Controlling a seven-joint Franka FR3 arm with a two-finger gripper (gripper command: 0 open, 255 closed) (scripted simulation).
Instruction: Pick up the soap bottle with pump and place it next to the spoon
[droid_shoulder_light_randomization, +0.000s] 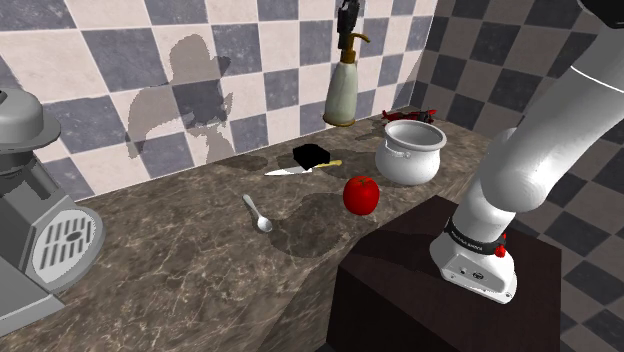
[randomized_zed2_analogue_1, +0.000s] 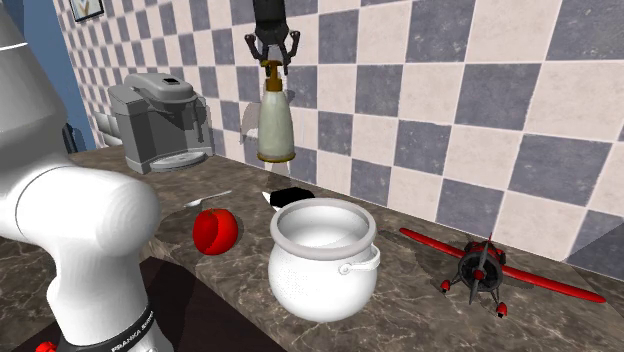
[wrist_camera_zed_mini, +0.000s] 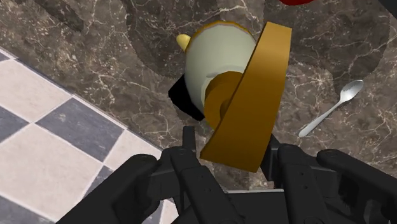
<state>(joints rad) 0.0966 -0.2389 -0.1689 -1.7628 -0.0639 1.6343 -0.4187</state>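
The gripper is pinching the soap bottle by its pump, seemingly holding it clear of the counter, so the next move is probably calling for a carry and lowering beside the spoon.

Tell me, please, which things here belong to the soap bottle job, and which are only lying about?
For the job:
soap bottle, clasped in the gripper
spoon, the place to set it beside

Only lying about:
knife
red apple
white pot
red toy plane
grey coffee machine
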